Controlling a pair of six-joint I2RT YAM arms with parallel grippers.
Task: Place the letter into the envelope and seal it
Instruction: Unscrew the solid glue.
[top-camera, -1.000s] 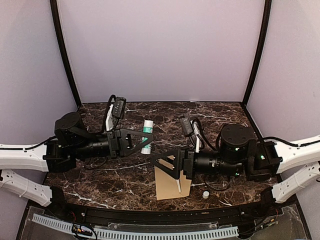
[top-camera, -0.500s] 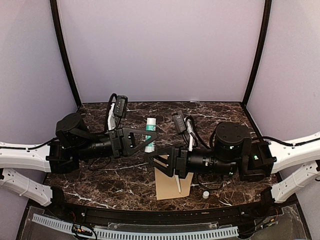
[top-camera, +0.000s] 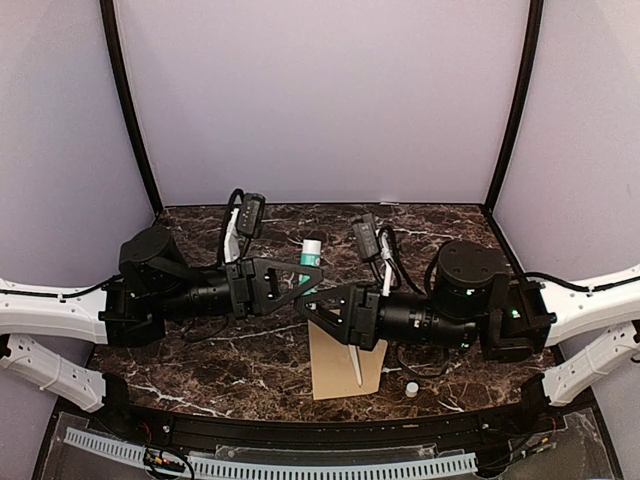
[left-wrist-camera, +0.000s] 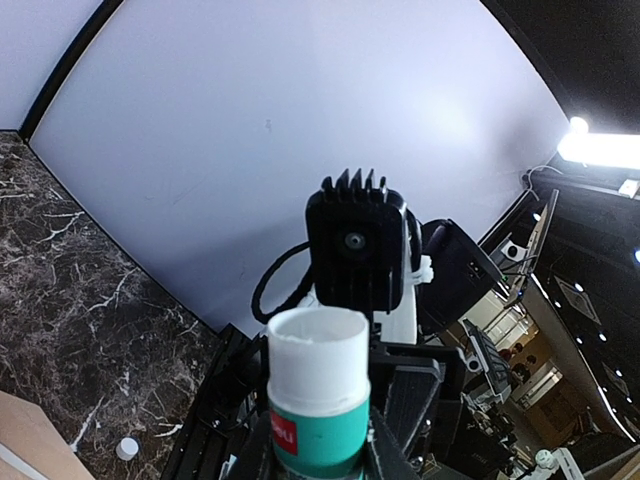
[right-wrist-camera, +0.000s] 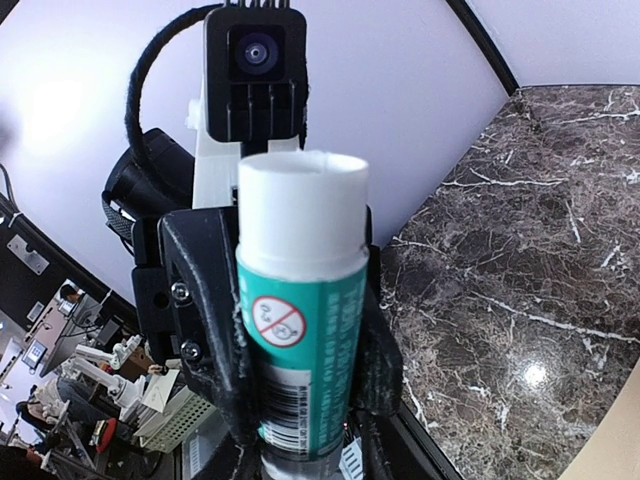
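A teal glue stick (top-camera: 311, 262) with a white end hangs above the table between the two arms. My left gripper (top-camera: 306, 279) is shut on its teal body (left-wrist-camera: 318, 420). From the other side my right gripper (top-camera: 320, 301) has its fingers against both sides of the same stick (right-wrist-camera: 300, 330), low down by the barcode. The kraft-brown envelope (top-camera: 340, 365) lies flat on the marble below the right gripper, with a thin white strip (top-camera: 355, 368) on it. The letter is not visible as a sheet.
A small white cap (top-camera: 411, 388) lies on the marble table (top-camera: 220, 360) right of the envelope, also visible in the left wrist view (left-wrist-camera: 127, 449). Lilac walls close in the back and sides. A black rail runs along the near edge.
My right arm has swung left toward the stick and its jaws have narrowed round it. The left arm has carried the stick slightly right and forward.
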